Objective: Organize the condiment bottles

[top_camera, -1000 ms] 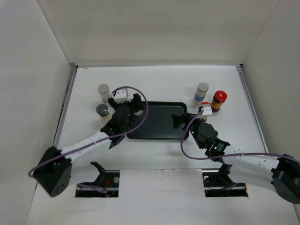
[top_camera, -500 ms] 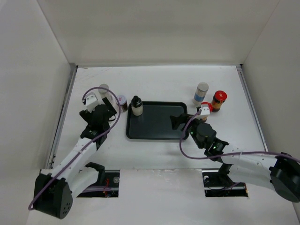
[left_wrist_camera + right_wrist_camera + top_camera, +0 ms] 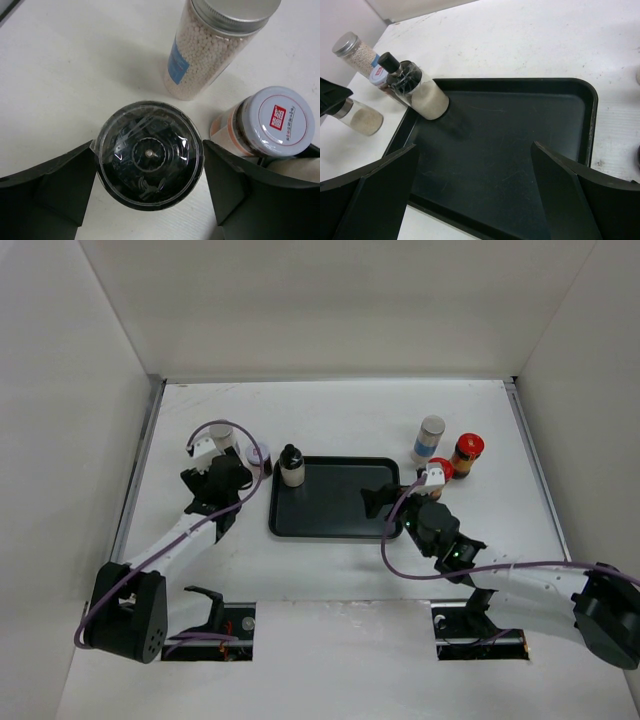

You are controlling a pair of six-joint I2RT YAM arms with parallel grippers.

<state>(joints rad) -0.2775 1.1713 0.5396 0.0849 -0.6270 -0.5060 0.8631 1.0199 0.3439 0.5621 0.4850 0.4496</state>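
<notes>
My left gripper is open, its jaws on either side of a dark clear-lidded jar that stands on the table left of the tray. Just beyond it stand a silver-capped pale jar with a blue label and a white-capped jar. A black-capped cream jar stands in the black tray's far left corner; it also shows in the right wrist view. My right gripper is open and empty over the tray. A blue-labelled jar and two red-capped jars stand at the right.
The black tray lies in the middle of the white table. White walls enclose the table on three sides. The nearer red-capped jar stands close beside my right wrist.
My left gripper left the black-capped jar standing in the tray's far left corner and swung left over the dark-lidded jar. The right arm has barely moved.
</notes>
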